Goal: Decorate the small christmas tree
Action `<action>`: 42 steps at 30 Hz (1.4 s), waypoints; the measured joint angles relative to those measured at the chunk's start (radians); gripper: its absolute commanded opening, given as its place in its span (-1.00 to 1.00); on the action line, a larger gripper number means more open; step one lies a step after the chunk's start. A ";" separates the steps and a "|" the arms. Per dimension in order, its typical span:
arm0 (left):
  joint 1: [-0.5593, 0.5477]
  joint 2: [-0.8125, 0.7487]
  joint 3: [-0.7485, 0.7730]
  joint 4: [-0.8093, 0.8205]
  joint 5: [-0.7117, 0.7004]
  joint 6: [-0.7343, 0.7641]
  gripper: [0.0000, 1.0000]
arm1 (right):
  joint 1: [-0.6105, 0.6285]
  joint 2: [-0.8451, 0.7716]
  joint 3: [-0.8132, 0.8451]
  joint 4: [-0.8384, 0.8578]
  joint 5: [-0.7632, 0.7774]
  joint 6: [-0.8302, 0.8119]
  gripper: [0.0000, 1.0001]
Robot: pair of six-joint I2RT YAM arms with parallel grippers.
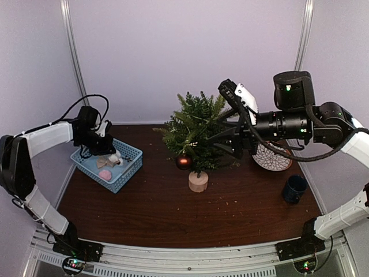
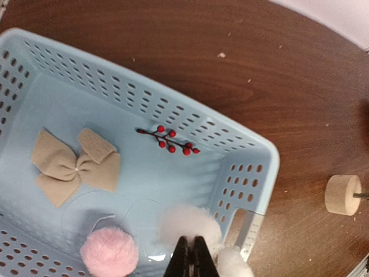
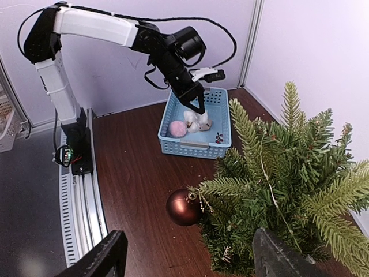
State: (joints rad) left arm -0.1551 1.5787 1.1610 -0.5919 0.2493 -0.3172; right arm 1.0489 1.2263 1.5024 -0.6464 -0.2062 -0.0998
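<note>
The small christmas tree (image 1: 196,130) stands mid-table on its round wooden base (image 1: 198,181), which also shows in the left wrist view (image 2: 343,195). A brown bauble (image 1: 184,161) hangs on a lower left branch and shows in the right wrist view (image 3: 184,208). My left gripper (image 2: 191,261) is down in the blue basket (image 1: 131,151), shut on a white fluffy cotton sprig (image 2: 189,223). A pink pompom (image 2: 109,251), a beige bow (image 2: 74,165) and a red berry sprig (image 2: 170,140) lie in the basket (image 2: 253,149). My right gripper (image 3: 187,257) is open, level with the tree's right side, its jaws in front of the tree's (image 3: 288,190) branches.
A patterned plate (image 1: 272,157) lies at the right behind my right arm. A dark blue mug (image 1: 294,188) stands at the right front. White enclosure walls close the back and sides. The left arm's base and rail (image 3: 78,156) show in the right wrist view.
</note>
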 measured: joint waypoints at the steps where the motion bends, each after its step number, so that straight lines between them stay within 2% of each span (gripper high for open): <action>1: 0.001 -0.042 -0.005 -0.002 0.001 -0.002 -1.00 | 0.000 -0.002 0.000 0.000 -0.001 0.001 0.56; 5: 0.003 -0.235 -0.036 0.018 0.053 -0.018 -1.00 | 0.000 -0.006 0.000 0.014 -0.014 0.012 0.50; 9: -0.006 -0.424 -0.072 0.108 0.167 -0.069 -1.00 | 0.000 -0.013 0.000 0.037 -0.031 0.032 0.37; 14: -0.126 -0.557 -0.053 0.178 0.289 -0.103 -1.00 | 0.000 -0.014 0.000 0.053 -0.062 0.059 0.29; 20: -0.391 -0.545 0.074 0.181 0.331 -0.103 -1.00 | 0.002 -0.011 0.000 0.064 -0.110 0.081 0.26; 26: -0.656 -0.459 0.202 0.184 0.275 -0.086 -1.00 | 0.017 0.017 0.010 0.098 -0.146 0.127 0.20; 29: -0.753 -0.403 0.257 0.188 0.240 -0.061 -1.00 | 0.021 0.026 0.011 0.119 -0.162 0.157 0.19; 35: -0.865 -0.303 0.354 0.193 0.181 -0.002 -1.00 | 0.031 0.029 0.011 0.150 -0.201 0.216 0.19; 42: -0.921 -0.239 0.405 0.203 0.155 0.047 -1.00 | 0.042 0.029 0.009 0.190 -0.234 0.280 0.15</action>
State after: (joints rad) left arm -1.0760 1.3399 1.5658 -0.3889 0.4042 -0.2703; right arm 1.0904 1.2552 1.5112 -0.4561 -0.4404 0.1806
